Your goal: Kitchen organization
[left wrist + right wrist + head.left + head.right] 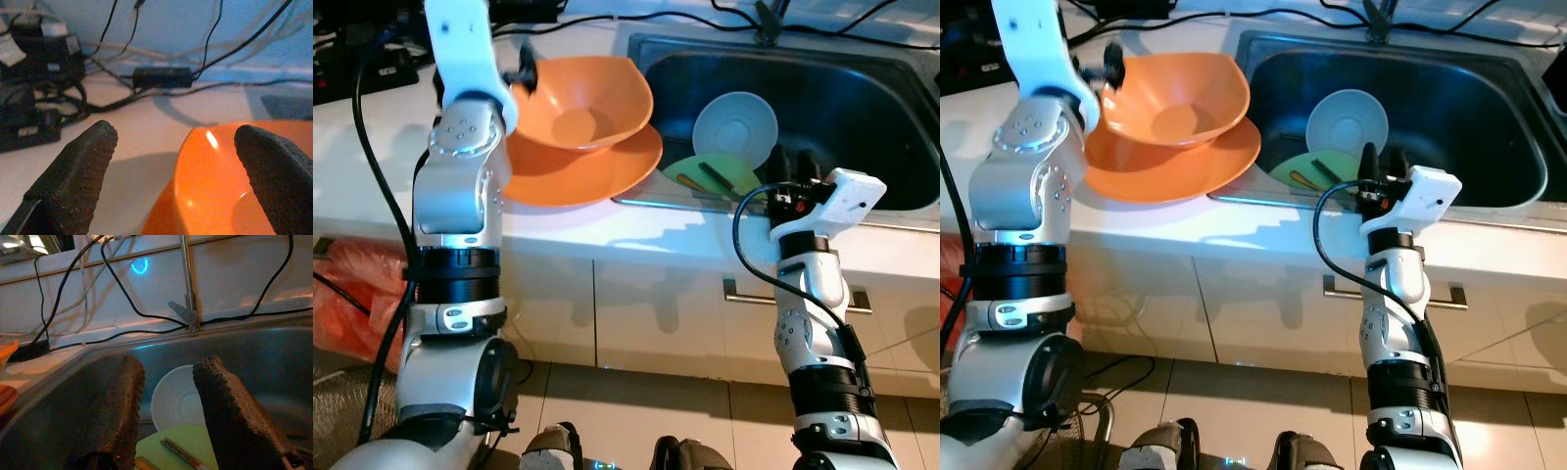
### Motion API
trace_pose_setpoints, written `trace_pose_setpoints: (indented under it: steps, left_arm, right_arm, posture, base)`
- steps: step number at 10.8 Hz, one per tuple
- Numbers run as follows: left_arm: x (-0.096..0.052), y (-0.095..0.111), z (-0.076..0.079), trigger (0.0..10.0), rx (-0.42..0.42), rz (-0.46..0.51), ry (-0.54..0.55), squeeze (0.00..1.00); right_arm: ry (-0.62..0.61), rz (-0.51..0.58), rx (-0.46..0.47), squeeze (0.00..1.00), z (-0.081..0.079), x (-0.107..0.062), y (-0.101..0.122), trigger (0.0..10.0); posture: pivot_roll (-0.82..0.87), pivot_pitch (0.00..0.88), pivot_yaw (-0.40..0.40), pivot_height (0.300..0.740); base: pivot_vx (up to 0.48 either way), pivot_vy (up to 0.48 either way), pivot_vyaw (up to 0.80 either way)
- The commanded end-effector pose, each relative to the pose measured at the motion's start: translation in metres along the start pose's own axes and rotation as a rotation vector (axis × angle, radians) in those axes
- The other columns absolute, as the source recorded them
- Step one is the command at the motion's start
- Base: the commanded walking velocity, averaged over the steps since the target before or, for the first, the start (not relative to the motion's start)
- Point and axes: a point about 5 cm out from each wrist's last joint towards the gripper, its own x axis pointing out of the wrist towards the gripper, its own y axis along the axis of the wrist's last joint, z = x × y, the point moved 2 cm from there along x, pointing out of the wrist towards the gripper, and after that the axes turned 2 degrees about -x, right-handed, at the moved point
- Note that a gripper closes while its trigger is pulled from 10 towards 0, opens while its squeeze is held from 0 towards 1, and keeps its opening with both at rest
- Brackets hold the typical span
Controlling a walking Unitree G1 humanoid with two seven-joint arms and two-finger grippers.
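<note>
Left gripper (171, 161), fingers apart, straddles the orange bowl's (582, 103) rim; right gripper (168, 416) gapes over the sink (1489, 127)

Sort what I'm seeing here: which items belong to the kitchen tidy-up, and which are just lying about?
Job items: orange bowl stacked on the orange plate; white bowl, green plate and cutlery in the sink; left gripper with its jaws astride the orange bowl's rim; right gripper open above the sink.

Lying about: cables, red bag.

Orange bowl (579, 103) upright, nested on orange plate (597, 176), countertop. White bowl (735, 125) tilted in sink, green plate (710, 176) at its 7 o'clock.
</note>
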Motion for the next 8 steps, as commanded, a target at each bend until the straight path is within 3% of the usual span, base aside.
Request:
trace_pose_setpoints:
  steps: [1,3,8]
  left_arm:
    - [0.002,0.003,-0.002,10.0,0.007,-0.013,0.017,0.00]
    - [0.006,-0.015,-0.004,10.0,-0.014,-0.099,0.002,0.00]
    - [0.006,-0.036,0.006,10.0,-0.138,-0.188,-0.065,0.00]
  right_arm:
    - [-0.011,-0.040,0.003,0.00,0.002,-0.004,-0.009,10.0]
    - [-0.011,-0.039,0.003,0.00,0.002,-0.003,-0.009,10.0]
    - [-0.012,-0.044,0.001,0.00,0.003,-0.005,-0.010,10.0]
  posture:
    - [0.13,0.148,-0.014,0.740]
    - [0.12,0.152,-0.015,0.740]
    - [0.12,0.158,-0.014,0.740]
  base:
    - [0.000,0.000,0.00]
    - [0.000,0.000,0.00]
    - [0.000,0.000,0.00]
